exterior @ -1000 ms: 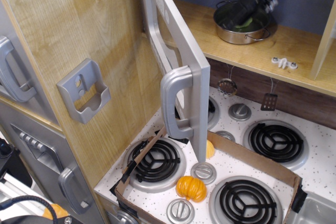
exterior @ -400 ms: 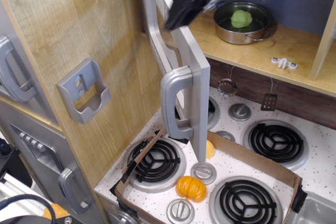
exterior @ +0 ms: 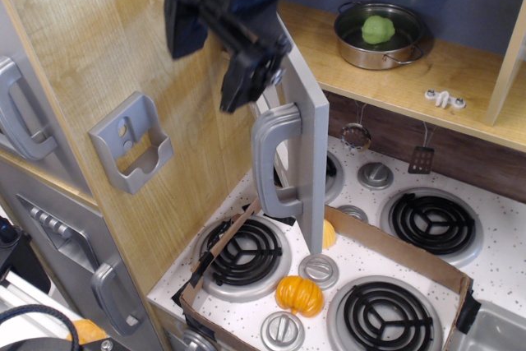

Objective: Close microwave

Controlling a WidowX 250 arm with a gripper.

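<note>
The microwave's grey door (exterior: 311,113) stands swung open, seen almost edge-on, with its vertical silver handle (exterior: 275,158) facing me. The microwave's body and buttons are hidden behind the door. My gripper (exterior: 240,67) is a dark, motion-blurred shape at the top, on the handle side of the door, just above and left of the handle and close to the door's upper part. The blur hides whether its fingers are open or shut. I cannot tell if it touches the door.
A steel pot (exterior: 394,48) with a green ball (exterior: 378,28) sits on the wooden shelf (exterior: 411,80). Below is a stove (exterior: 362,244) with black burners and an orange pumpkin (exterior: 300,294). A grey wall holder (exterior: 131,144) and plain grey doors (exterior: 20,113) are on the left.
My gripper has swung from over the pot at the back right, leftward across the door's top, and down to the handle side of the door. The door has not visibly moved.
</note>
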